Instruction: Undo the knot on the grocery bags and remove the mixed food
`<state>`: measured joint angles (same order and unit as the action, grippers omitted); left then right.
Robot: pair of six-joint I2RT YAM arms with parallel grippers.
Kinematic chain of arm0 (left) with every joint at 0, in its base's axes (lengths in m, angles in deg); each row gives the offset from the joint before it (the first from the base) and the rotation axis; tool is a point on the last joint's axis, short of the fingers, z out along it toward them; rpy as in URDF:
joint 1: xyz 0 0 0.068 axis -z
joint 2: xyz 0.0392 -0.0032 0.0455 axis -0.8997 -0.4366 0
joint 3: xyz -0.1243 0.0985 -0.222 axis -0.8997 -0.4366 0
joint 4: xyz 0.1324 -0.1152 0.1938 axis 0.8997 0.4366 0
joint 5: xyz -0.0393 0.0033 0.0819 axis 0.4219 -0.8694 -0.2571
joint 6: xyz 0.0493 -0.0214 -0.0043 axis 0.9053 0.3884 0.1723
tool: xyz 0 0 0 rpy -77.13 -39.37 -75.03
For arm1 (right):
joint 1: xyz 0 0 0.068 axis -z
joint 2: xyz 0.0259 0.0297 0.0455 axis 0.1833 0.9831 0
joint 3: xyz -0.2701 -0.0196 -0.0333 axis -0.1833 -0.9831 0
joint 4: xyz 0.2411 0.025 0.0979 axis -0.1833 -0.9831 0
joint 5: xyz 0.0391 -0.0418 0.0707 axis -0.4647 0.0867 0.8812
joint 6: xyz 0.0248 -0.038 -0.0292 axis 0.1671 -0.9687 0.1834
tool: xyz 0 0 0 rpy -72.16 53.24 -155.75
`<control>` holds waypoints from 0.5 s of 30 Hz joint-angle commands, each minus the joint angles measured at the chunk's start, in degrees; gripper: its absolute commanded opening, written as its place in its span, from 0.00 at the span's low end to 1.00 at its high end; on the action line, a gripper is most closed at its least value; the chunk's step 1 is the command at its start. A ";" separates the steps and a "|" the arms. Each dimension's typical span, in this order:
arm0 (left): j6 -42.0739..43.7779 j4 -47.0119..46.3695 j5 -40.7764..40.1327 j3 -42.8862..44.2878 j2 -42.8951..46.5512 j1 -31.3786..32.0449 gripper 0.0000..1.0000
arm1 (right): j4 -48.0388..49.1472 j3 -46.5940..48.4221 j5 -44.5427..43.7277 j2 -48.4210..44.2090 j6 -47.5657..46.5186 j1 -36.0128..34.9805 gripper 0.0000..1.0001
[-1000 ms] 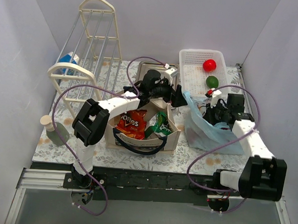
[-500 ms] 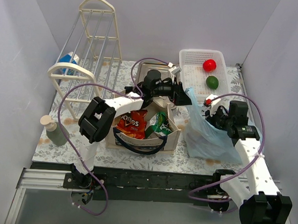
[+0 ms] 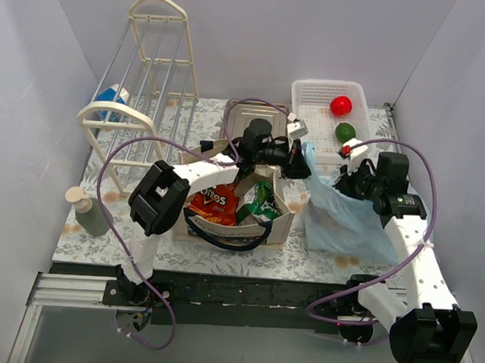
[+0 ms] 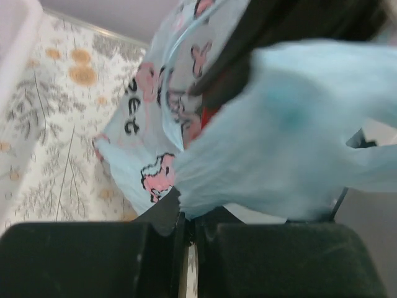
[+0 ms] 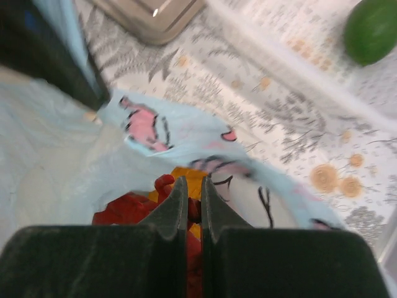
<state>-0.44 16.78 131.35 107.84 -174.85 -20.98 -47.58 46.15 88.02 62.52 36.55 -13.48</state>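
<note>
The light-blue grocery bag [image 3: 346,223] lies right of the beige tote [image 3: 282,224]. My left gripper [image 3: 302,162] is shut on the blue bag's left rim, and the plastic [image 4: 291,124] bunches out of the closed jaws [image 4: 186,214]. My right gripper [image 3: 347,154] hangs over the bag's open mouth [image 5: 62,155], shut on a red food packet [image 5: 124,211]. In the tote stand the Doritos bag [image 3: 213,200] and the green snack bag [image 3: 262,200]. The red apple [image 3: 340,105] and the green fruit [image 3: 345,132] lie in the white basket [image 3: 311,112].
A metal tray [image 3: 258,116] sits behind the tote. At the back left a cream wire rack [image 3: 146,87] leans, with a blue-and-white carton [image 3: 109,96] behind it. A grey bottle [image 3: 86,210] stands at the left edge. Side walls close in both flanks.
The left gripper went from open to shut on the blue bag's rim after reaching right. The right gripper, still holding the packet, rose, hardly moving sideways.
</note>
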 commanded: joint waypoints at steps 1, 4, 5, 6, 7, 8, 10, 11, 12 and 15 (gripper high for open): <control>14.42 7.81 0.60 -7.30 7.11 -0.77 0.00 | 7.26 11.70 -1.94 1.41 3.81 0.98 0.01; 21.97 9.82 -1.16 -9.96 9.84 -0.68 0.00 | 6.48 16.09 -4.14 3.44 4.34 2.30 0.01; 24.17 10.26 -1.86 -11.36 10.28 -0.68 0.00 | 6.39 16.63 -4.58 3.79 4.34 2.30 0.01; 27.76 11.40 -3.09 -12.24 11.33 -0.68 0.00 | 6.39 16.81 -5.02 3.97 4.08 4.48 0.01; 29.62 11.58 -4.06 -13.12 11.86 -0.68 0.00 | 6.39 16.64 -5.63 4.15 3.99 5.02 0.01; 30.86 11.58 -4.85 -15.04 12.65 -0.68 0.00 | 6.39 16.46 -6.16 4.24 3.90 5.55 0.01; 34.98 11.59 -7.66 -16.90 14.85 -0.68 0.00 | 5.95 15.93 -6.86 4.06 3.11 7.04 0.01; 35.96 11.50 -8.97 -17.87 15.55 -0.68 0.00 | 5.51 15.41 -7.56 3.97 2.67 7.40 0.01; 36.93 10.89 -10.73 -19.62 17.30 -0.68 0.00 | 4.72 15.06 -7.74 3.89 2.23 8.27 0.01; 38.69 6.34 -16.01 -24.71 20.12 -0.86 0.00 | 4.45 12.86 -7.39 2.66 -0.14 9.42 0.01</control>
<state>30.86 24.65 122.80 88.95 -160.42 -21.13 -45.07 60.22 82.84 66.85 39.02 -5.88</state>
